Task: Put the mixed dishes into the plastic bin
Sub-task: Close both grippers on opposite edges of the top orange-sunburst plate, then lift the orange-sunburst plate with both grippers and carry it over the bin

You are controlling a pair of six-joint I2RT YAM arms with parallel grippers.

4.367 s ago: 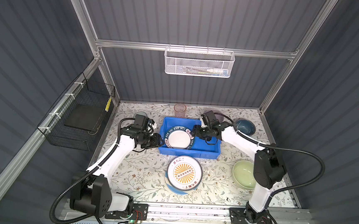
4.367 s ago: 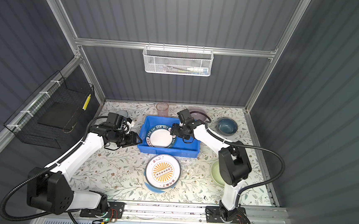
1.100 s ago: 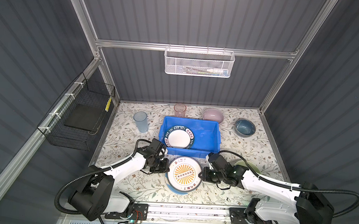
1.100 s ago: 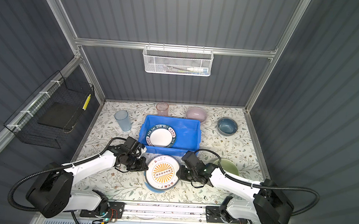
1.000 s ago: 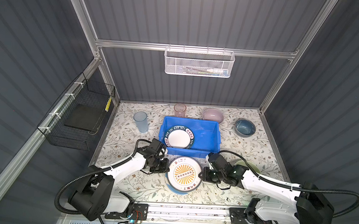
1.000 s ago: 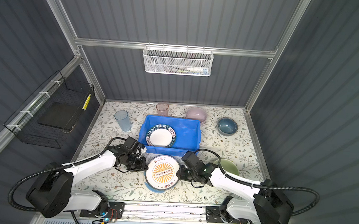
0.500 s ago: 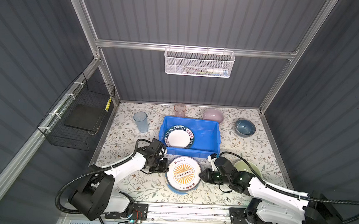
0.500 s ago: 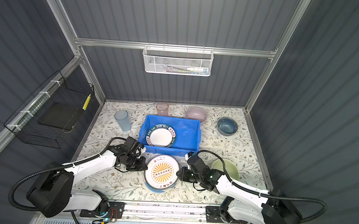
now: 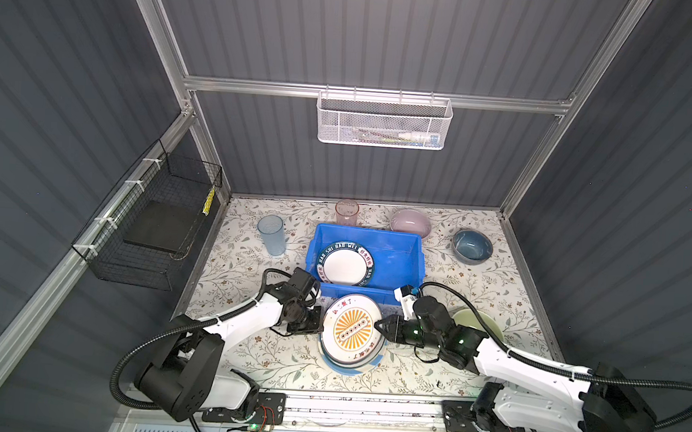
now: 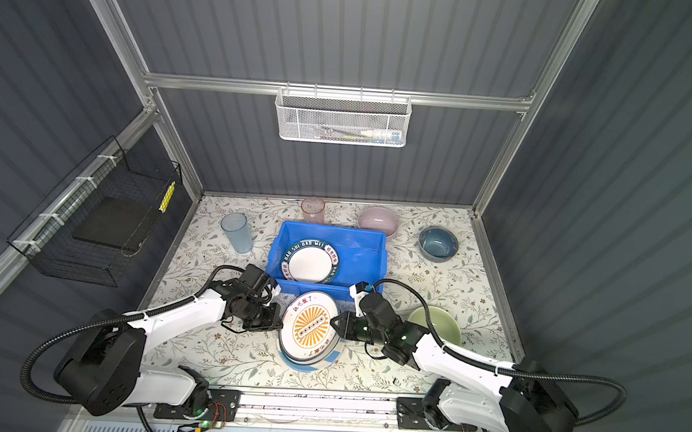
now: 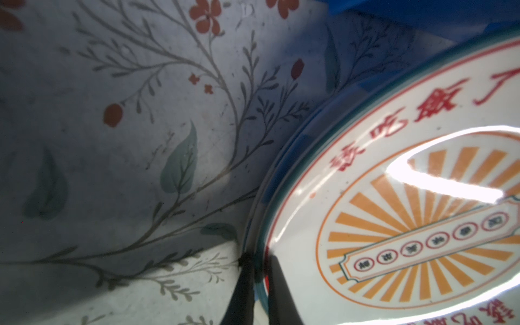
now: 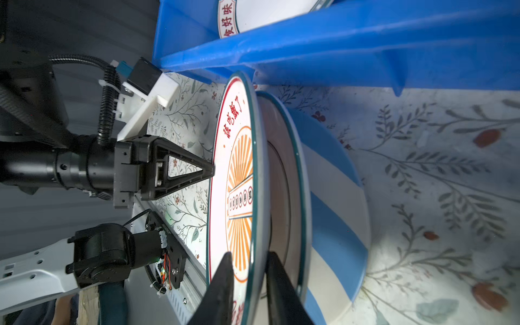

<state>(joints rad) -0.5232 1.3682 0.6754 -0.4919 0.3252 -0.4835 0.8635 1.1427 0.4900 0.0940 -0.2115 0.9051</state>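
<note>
The left gripper [image 9: 321, 326] pinches the left rim of the round white orange-sunburst plate [image 9: 354, 328], which is tilted on the stacked plates [image 12: 332, 225] beneath, just in front of the bright blue plastic bin [image 9: 399, 266]. The right gripper [image 9: 379, 326] straddles the opposite rim, likely to steady the lift; whether it grips, I cannot tell.
</note>
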